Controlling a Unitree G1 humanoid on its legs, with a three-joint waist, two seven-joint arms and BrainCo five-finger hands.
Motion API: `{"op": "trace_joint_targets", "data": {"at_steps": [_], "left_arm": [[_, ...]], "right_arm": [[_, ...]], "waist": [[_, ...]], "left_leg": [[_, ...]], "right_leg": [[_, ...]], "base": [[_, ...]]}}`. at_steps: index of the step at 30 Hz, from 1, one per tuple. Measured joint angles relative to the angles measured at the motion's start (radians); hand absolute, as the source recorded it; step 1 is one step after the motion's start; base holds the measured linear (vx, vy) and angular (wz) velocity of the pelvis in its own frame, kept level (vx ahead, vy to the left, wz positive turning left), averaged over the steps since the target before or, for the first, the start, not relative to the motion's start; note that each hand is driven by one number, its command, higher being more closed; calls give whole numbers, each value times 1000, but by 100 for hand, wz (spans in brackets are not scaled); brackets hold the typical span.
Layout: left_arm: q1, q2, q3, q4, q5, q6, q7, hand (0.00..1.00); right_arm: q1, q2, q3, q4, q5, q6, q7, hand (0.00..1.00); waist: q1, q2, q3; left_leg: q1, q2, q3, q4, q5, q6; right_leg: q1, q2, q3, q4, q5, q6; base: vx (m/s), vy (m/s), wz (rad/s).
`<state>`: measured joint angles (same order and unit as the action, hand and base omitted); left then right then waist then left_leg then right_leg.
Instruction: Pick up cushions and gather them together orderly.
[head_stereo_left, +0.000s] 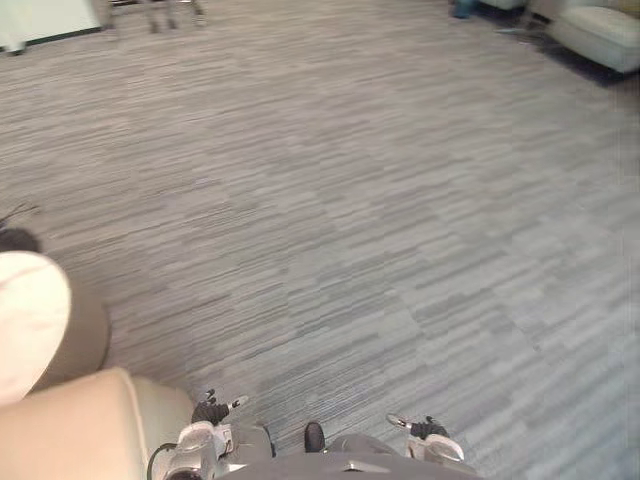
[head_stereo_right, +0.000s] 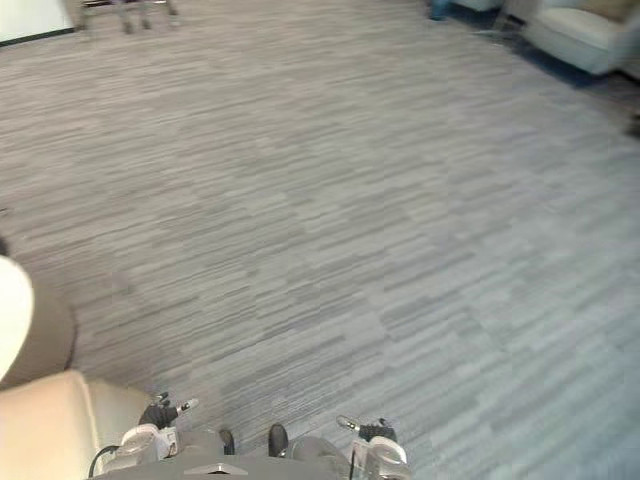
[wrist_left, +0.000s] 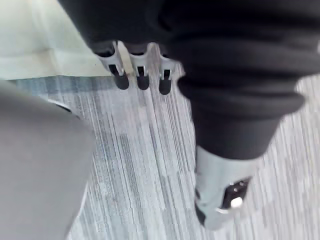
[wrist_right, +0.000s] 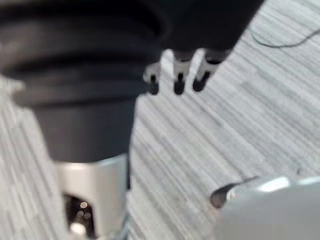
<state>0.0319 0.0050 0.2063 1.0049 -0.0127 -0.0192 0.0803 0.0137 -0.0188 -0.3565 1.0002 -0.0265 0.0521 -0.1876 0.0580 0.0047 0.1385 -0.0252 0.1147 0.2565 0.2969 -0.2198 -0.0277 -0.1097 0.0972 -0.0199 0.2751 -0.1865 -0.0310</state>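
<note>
**Standing with empty hands beside the near-left furniture**

The left hand (head_stereo_left: 212, 410) and the right hand (head_stereo_left: 428, 428) hang low at the near edge, fingers (wrist_left: 140, 77) straight and relaxed, holding nothing; I think no grasp is begun yet. What seems a beige padded seat stands on the carpet (head_stereo_left: 350, 200) at the near left, just beside the left hand, with a round, cream-topped stool or table farther. A pale armchair (head_stereo_left: 600, 30) stands far right.
</note>
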Motion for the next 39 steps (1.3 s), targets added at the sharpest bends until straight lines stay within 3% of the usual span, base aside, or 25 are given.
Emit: {"op": "trace_joint_targets", "data": {"at_steps": [1, 3, 4, 5, 7, 10, 14, 15, 16, 20, 22, 23, 26, 28, 30, 31, 32, 33, 34, 36, 37, 38, 39], "left_arm": [[2, 6, -11, 2, 0, 0, 0, 0], [2, 46, -57, 17, -1, 1, 0, 0], [1, 54, -62, 21, -2, 1, 0, 0], [-5, 74, -72, 35, -3, 1, 0, 0], [-13, 84, -73, 47, -3, 2, 0, 0], [-18, 58, -86, 62, -3, 2, -1, 0], [-24, 52, -84, 64, -4, 0, -2, 0], [-23, 51, -70, 58, -4, -4, -1, 0], [-15, 52, -68, 45, -4, -3, -1, 0], [1, 52, -57, 35, -4, -2, -1, 0], [22, 49, -49, 38, -4, -1, -1, 0], [28, 46, -48, 37, -4, -1, -1, 0], [18, 61, -48, 34, -4, -2, -1, 0], [28, 59, -24, 32, -3, 0, -1, 0], [46, 60, -23, 26, -3, 1, -1, 0], [47, 71, -36, 27, -2, 1, -1, 0], [46, 77, -43, 26, 0, 2, -1, 0], [45, 82, -52, 25, 7, 4, -1, 0], [37, 81, -52, 22, 15, 9, 0, 0], [43, 76, -52, 16, 15, 12, 0, 0], [41, 76, -51, 15, 15, 12, 0, 0], [35, 76, -50, 6, 15, 12, 0, 0], [33, 73, -50, 6, 15, 12, 0, 0]], "right_arm": [[-9, 0, 3, 4, 0, 1, 1, 0], [-38, -5, 45, 24, -1, -1, 3, 0], [-44, -7, 50, 34, -2, -2, 3, 0], [-52, -10, 62, 47, -2, -2, 3, 0], [-49, -21, 58, 50, -2, -4, 3, 0], [-43, -53, 57, 59, 1, -5, 2, 0], [-42, -68, 59, 78, 2, -8, -1, 0], [-42, -69, 59, 78, 2, -8, -5, 0], [-55, -79, 57, 79, 2, -8, -11, 0], [-52, -86, 57, 77, 3, -7, -12, 0], [-23, -80, 58, 74, 21, -5, -18, 0], [-17, -77, 57, 72, 26, -5, -19, 0], [-30, -51, 48, 71, 34, -5, -20, 0], [-18, -26, 31, 44, 35, -5, -20, 0], [-13, -14, 32, 20, 29, -9, -15, 0], [-9, -8, 31, -3, 26, -10, -11, 0], [-11, -7, 31, -7, 24, -13, -11, 0], [-11, -7, 31, -17, 21, -14, -9, 0], [-7, -7, 25, -34, 20, -14, -9, 0], [-3, -8, 19, -52, 20, -18, -8, 0], [-3, -8, 19, -56, 19, -19, -8, 0], [1, -3, 17, -79, 21, -23, -7, 0], [-1, -6, 17, -81, 21, -27, -5, 0]], "waist": [[4, 5, 2], [5, 0, -1], [4, 0, -1], [0, -5, -3], [-5, 2, -2], [-10, 44, 6], [-2, 63, 18], [13, 62, 29], [29, 73, 35], [33, 76, 38], [47, 76, 41], [53, 75, 39], [53, 44, 31], [73, 25, 24], [77, 11, 13], [63, -2, 5], [52, -10, 3], [45, -15, 6], [40, -14, 14], [25, 3, 23], [21, 2, 23], [15, -1, 26], [10, 1, 27]], "left_leg": [[6, 0, 27, -5, 0, 0], [37, 7, 136, -21, -2, 4], [44, 7, 147, -27, -2, 4], [56, 2, 154, -38, -2, 4], [66, 4, 150, -40, -2, 3], [76, 17, 151, -24, 1, -2], [-45, 112, 134, 340, 14, -14], [-99, 127, 70, 455, -26, -22], [-147, 96, 16, 449, -82, -23], [-232, 35, -32, 204, -60, -33], [-229, 4, -68, 31, 108, -46], [-217, -5, -65, 22, 140, -33], [-232, -38, -25, 79, 62, 18], [-216, -41, 23, 148, -18, 55], [-158, -58, 56, 153, -70, 68], [-127, -72, 69, 154, -88, 82], [-108, -80, 71, 153, -96, 92], [-66, -81, 70, 144, -110, 94], [-2, -79, 71, 120, -128, 85], [105, -56, 75, 64, -154, 55], [123, -50, 76, 54, -159, 46], [183, -25, 91, 18, -171, 24], [233, -8, 108, -28, -170, 20]], "right_leg": [[-12, -29, -47, 9, 1, 3], [-31, -185, -403, 11, 9, 10], [-27, -208, -470, 11, 18, 6], [-14, -241, -553, 10, 72, 26], [-8, -219, -518, -15, 82, 23], [10, -196, -494, -51, 87, 24], [87, -142, -443, -143, 97, 18], [115, -128, -404, -164, 87, 3], [140, -126, -336, -181, 84, -1], [161, -144, -238, -191, 66, 27], [202, -166, -168, -208, 43, 64], [212, -169, -145, -222, 41, 68], [199, -201, -93, -204, 37, 85], [164, -233, -45, -83, -10, 140], [79, -267, -19, 167, -58, 193], [-14, -294, -6, 395, -49, 227], [-71, -306, 0, 517, -11, 261], [-117, -314, -3, 649, 31, 264], [-154, -322, -44, 769, 20, 226], [-212, -321, -143, 844, -39, 140], [-226, -321, -169, 838, -52, 129], [-287, -320, -243, 781, -90, 90], [-331, -317, -298, 669, -98, 71]], "base": [[66, 212, -147], [56, 141, -136], [111, 11, -113], [131, -67, -73], [108, -69, -53], [68, -54, -28], [63, -74, -30], [128, 45, -109], [140, 93, -119], [169, 174, -98], [345, 299, -98], [406, 265, -81], [405, 210, -36], [369, 201, -49], [407, 161, -40], [379, 64, -2], [473, 14, 6], [481, -48, -2], [404, -73, -15], [347, -103, -20], [388, -155, -21], [416, -192, -28], [433, -214, -29]]}}
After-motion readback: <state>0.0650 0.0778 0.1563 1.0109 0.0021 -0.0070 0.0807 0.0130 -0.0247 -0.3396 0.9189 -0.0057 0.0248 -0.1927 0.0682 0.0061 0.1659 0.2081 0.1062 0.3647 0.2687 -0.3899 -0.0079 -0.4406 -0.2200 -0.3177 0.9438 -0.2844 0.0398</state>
